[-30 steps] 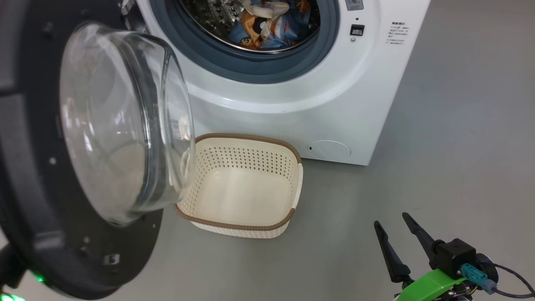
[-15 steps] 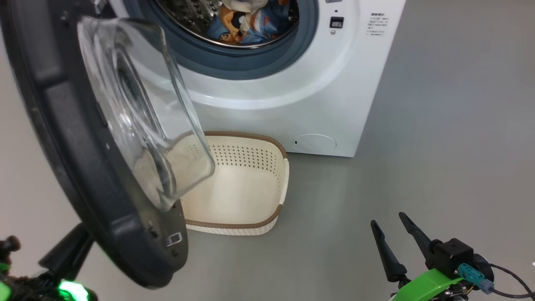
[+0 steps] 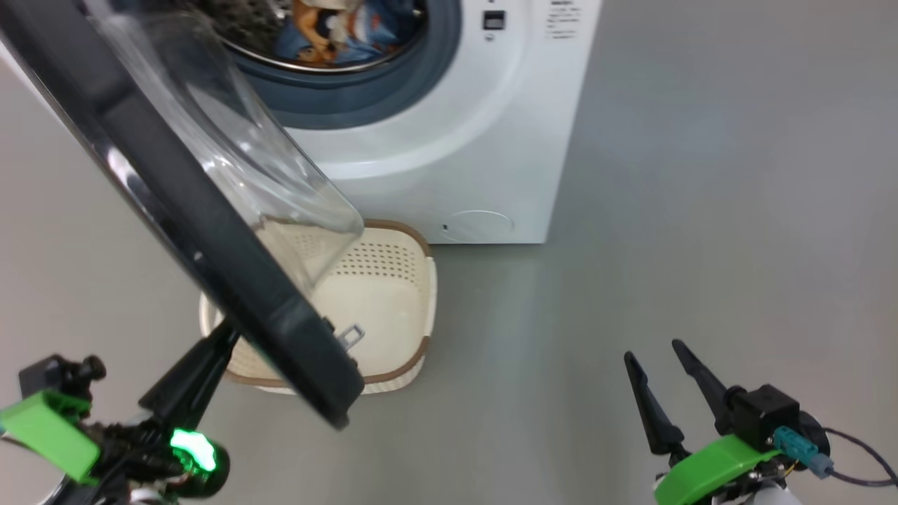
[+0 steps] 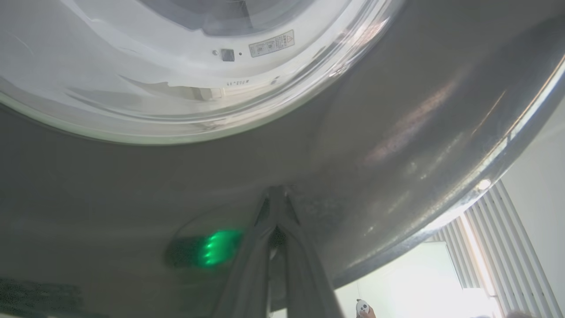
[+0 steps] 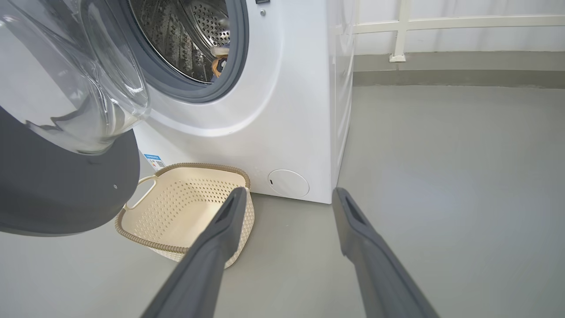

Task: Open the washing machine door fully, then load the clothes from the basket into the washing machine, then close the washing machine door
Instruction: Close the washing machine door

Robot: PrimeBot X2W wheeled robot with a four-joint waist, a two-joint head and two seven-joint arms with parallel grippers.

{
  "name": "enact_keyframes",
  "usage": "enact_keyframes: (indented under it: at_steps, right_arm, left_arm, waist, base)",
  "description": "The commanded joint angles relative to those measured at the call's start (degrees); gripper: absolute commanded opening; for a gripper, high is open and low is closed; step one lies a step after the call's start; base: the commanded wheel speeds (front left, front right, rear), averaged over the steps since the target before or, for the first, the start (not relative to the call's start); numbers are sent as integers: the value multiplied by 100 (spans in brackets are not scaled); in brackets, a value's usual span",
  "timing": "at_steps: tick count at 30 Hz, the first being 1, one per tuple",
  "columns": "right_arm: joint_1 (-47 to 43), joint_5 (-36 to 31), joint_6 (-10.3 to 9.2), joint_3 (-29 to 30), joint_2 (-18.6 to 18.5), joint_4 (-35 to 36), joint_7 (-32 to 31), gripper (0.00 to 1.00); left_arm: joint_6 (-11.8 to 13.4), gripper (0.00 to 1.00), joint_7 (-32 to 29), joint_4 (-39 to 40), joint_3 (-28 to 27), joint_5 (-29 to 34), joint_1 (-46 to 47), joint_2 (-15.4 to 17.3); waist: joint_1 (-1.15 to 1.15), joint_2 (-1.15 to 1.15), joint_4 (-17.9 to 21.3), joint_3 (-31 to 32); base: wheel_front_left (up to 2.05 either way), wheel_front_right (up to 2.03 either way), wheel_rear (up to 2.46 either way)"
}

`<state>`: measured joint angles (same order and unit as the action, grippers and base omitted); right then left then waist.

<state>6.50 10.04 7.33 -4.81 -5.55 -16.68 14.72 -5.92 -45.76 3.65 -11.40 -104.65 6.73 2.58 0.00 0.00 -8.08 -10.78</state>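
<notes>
Head view: my left claw point(image 3: 223, 335), pinched shut and empty, sets its tips on the black outer face of the half-swung washing machine door point(image 3: 231, 280), I judge to push it closed. The clothes point(image 3: 330, 35) lie inside the washing machine point(image 3: 449, 154); the basket point(image 3: 393, 256) sits empty before it. My right claw point(image 3: 652, 351) gapes idle, holding nothing.

Grey floor point(image 3: 701, 175), white railing point(image 5: 463, 22) beyond

Basket point(image 3: 426, 301) half behind door point(image 3: 210, 231)

right pincer point(image 3: 652, 351) | long dark fingers point(image 3: 649, 407) – green bracket point(image 3: 708, 466) | teal plug point(image 3: 796, 449)
</notes>
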Motion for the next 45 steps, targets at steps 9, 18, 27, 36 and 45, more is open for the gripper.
enact_keyframes:
  at_steps: [9, 18, 27, 36, 45]
  right_arm:
    - [337, 63, 16, -45, 27, 150, 28, 100]
    - [445, 107, 16, -100, 90, 158, 28, 100]
    - [579, 167, 16, -128, 135, 129, 28, 100]
    - [596, 171, 16, -41, 176, 110, 28, 100]
    - [558, 180, 16, -66, 209, 28, 28, 100]
  left_arm:
    - [-152, 0, 742, -141, 255, 103, 823, 32]
    - [-156, 0, 1468, -237, 465, 353, 1370, 31]
    - [-156, 0, 2081, -499, 446, 682, 1870, 31]
    - [-157, 0, 2403, -549, 432, 766, 1736, 30]
    - [-157, 0, 2990, -329, 227, 699, 1114, 30]
  waist:
    - [0, 0, 759, -331]
    - [0, 0, 1248, -553]
    - [0, 0, 1604, -706]
    - [0, 0, 1580, -570]
    - [0, 0, 1466, -257]
  base:
    - [0, 0, 0]
    - [0, 0, 0]
    - [0, 0, 0]
    - [0, 0, 0]
    - [0, 0, 0]
